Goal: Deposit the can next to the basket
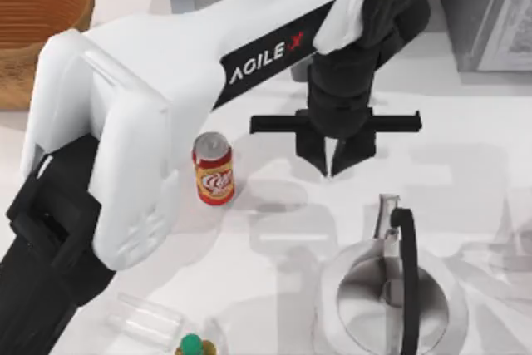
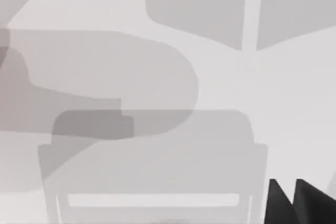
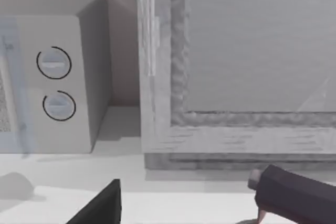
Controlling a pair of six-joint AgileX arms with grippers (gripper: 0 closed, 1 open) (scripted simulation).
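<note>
While the can [image 1: 214, 169] stands upright on the smooth white table [image 1: 465, 130] just left of the top view's centre, the left gripper [image 1: 337, 164] hangs to its right, apart from it, its two black tapered fingers drawn together to a point above the tabletop. That can is a small cylinder, red with a yellow-orange band, white script and a silver lid. At the upper left corner of the frame sits the basket [image 1: 25, 31], round, tan woven wicker with a ribbed orange-brown inside, well apart from the can. A glossy white shell with white and red lettering on a black panel covers the left arm, which runs diagonally from lower left to upper centre. Near the lower right stands a shiny metal kettle [image 1: 386, 293] with a black arched handle; a green-capped bottle [image 1: 192, 344] lies at the bottom edge. Whether the right gripper [image 3: 184, 211] is apart or together, I cannot tell; it faces a grey boxy appliance [image 3: 58, 77] with two round dials.
</note>
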